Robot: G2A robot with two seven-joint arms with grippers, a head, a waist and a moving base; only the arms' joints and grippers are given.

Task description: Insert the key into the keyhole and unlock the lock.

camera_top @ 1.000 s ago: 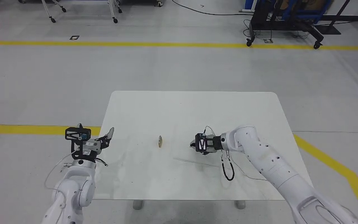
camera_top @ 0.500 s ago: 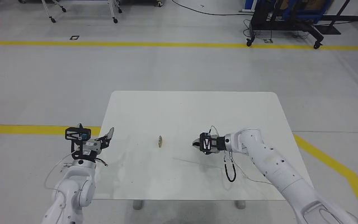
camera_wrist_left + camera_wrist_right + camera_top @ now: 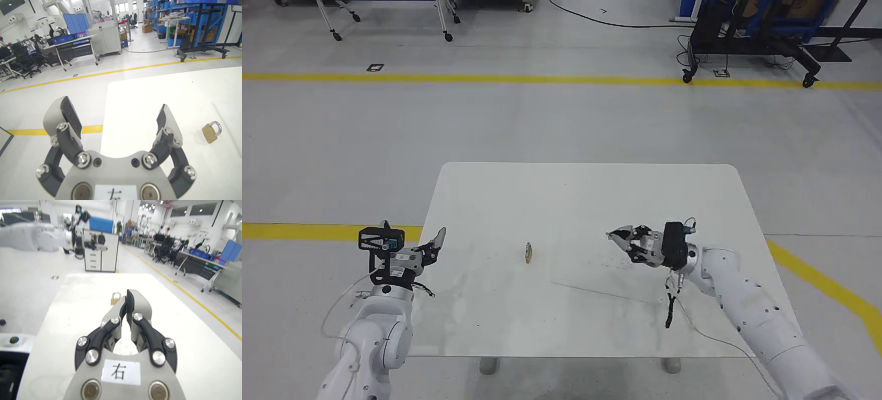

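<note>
The lock (image 3: 209, 134) is brass-yellow with a silver shackle, on a plain white table (image 3: 582, 190). Left of the lock, the left gripper (image 3: 114, 106) has pale grey fingers (image 3: 51, 115) and finely ribbed black pads (image 3: 70, 115). Right of it, the right gripper (image 3: 127, 294) has the same colours. Beyond the table, the floor lines (image 3: 542, 78) are yellow.

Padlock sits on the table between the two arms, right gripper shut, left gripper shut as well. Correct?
Not the left one: the left gripper is open, spread wide with nothing in it, as the left wrist view shows. The padlock does sit on the table between the arms, and the right gripper is shut.
</note>
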